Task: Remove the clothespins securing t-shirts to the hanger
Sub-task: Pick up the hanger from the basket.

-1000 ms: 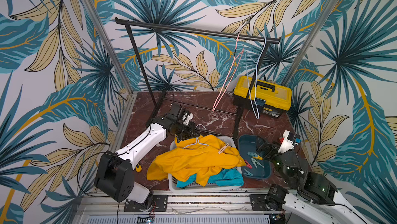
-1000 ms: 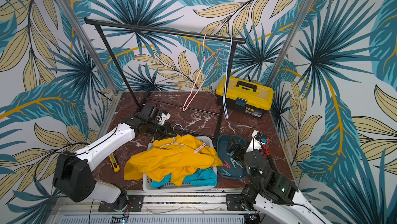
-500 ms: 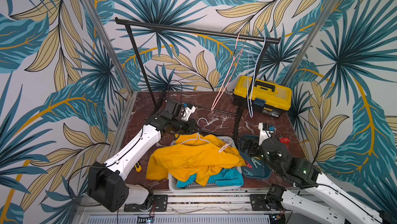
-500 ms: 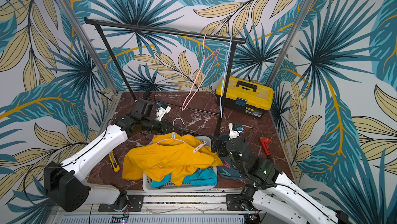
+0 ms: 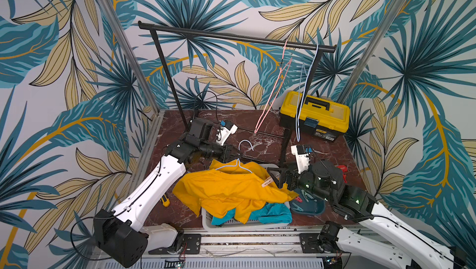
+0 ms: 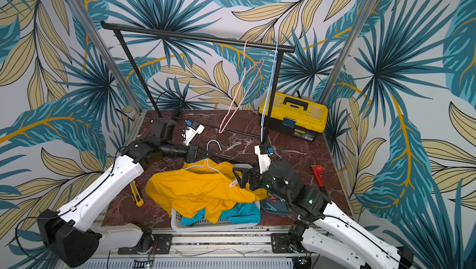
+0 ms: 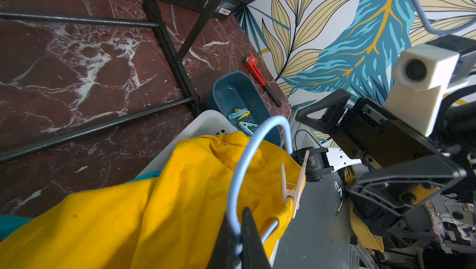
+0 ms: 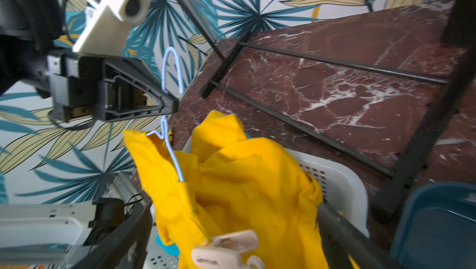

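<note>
A golden yellow t-shirt (image 5: pixel 231 190) (image 6: pixel 195 190) lies heaped over a white basket (image 5: pixel 244 225), still on a light blue hanger (image 5: pixel 246 144) (image 7: pixel 247 156). My left gripper (image 5: pixel 238 154) (image 7: pixel 239 218) is shut on the hanger's neck just above the collar. A tan clothespin (image 5: pixel 266 182) (image 7: pixel 293 187) (image 8: pixel 226 249) pins the shirt's shoulder to the hanger. My right gripper (image 5: pixel 275 178) (image 8: pixel 233 211) is open, with one finger on each side of that clothespin. A turquoise t-shirt (image 5: pixel 273 214) shows under the yellow one. Several loose clothespins (image 7: pixel 242 114) lie in a dark blue tray (image 5: pixel 306 207).
A black clothes rack (image 5: pixel 231 37) stands behind, with bare pink and blue hangers on it. A yellow toolbox (image 5: pixel 314 115) sits at the back right. A red wrench (image 6: pixel 318 175) lies right of the tray, and a yellow utility knife (image 6: pixel 136 193) left of the basket.
The right arm has swung from over the tray to the shirt's shoulder, and its open fingers now flank the tan clothespin. The left gripper has shifted slightly up with the hanger.
</note>
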### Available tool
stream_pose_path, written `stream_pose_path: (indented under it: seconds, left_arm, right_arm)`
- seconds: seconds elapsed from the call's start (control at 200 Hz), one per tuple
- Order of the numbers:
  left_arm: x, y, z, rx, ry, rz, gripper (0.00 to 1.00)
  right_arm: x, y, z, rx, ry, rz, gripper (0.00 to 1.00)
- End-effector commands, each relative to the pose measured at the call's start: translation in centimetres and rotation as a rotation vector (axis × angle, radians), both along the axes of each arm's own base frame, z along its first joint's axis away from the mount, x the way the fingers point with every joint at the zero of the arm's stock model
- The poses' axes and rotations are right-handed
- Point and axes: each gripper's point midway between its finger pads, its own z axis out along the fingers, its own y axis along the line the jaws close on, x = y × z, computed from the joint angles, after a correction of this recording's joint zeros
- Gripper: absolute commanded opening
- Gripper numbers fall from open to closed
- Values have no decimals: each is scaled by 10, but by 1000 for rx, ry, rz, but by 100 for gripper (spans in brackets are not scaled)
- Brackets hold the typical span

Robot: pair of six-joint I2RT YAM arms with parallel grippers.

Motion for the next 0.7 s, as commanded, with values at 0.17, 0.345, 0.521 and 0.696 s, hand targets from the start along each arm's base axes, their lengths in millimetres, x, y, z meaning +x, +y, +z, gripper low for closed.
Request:
stream_pose_path:
  seconds: [0.17, 0.345, 0.521, 0.696]
  left_arm:
    - [-7, 5, 52, -63, -269, -44, 0]
    - [-9, 10, 66, -52, -357, -32, 0]
    - [-16, 12, 75, -68, -399, -55, 0]
    - [-26, 13, 83, -87, -428, -77, 0]
  right_arm:
    - [-26, 19, 11, 83, -45, 194, 100]
    - [-28, 19, 7, 81, -51, 205, 98]
    - [-28, 19, 10, 71, -89, 219, 97]
    - [-28, 21, 13, 64, -101, 246, 95]
